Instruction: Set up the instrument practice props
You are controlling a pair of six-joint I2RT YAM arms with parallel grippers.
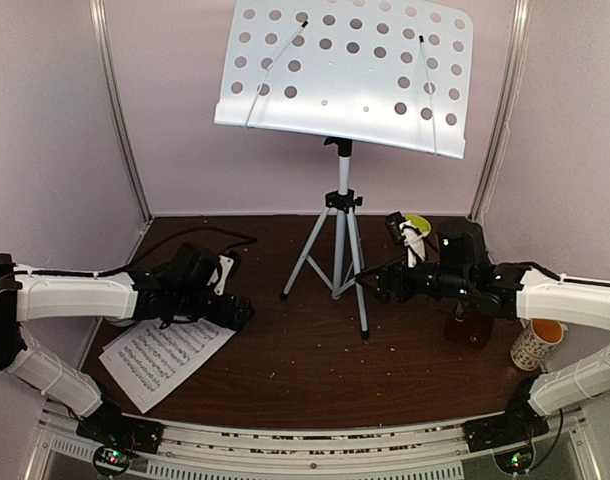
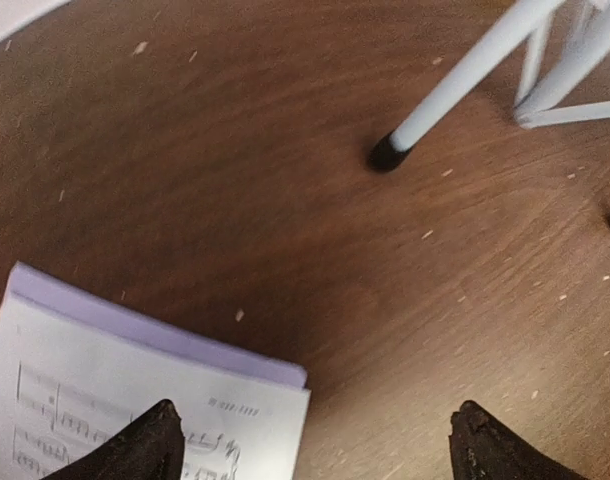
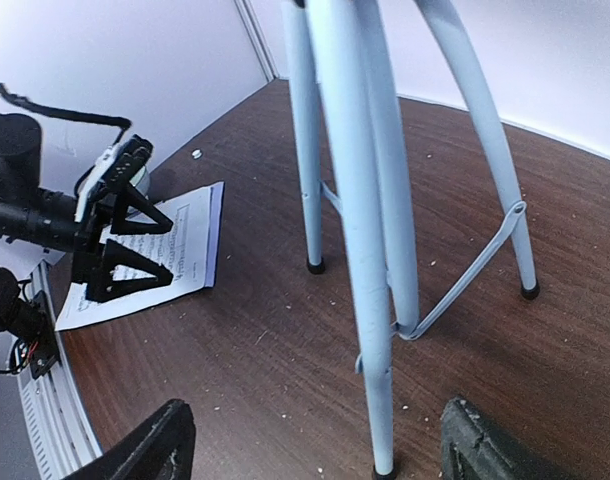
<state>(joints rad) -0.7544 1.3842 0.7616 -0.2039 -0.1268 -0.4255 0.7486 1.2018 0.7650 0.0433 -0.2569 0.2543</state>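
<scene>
The white perforated music-stand desk stands on its silver tripod at the table's middle back. The sheet-music pages lie stacked flat at the front left. In the left wrist view the stack's corner has a second page edge showing beneath. My left gripper is open and empty, low over that corner. My right gripper is open, with the tripod's near leg between its fingers, not touching. The red-brown metronome sits half hidden under my right arm.
A patterned mug stands at the right edge by my right arm. A small yellow-green bowl sits behind the right wrist. Pale walls close in on three sides. A tripod foot lies ahead of my left gripper.
</scene>
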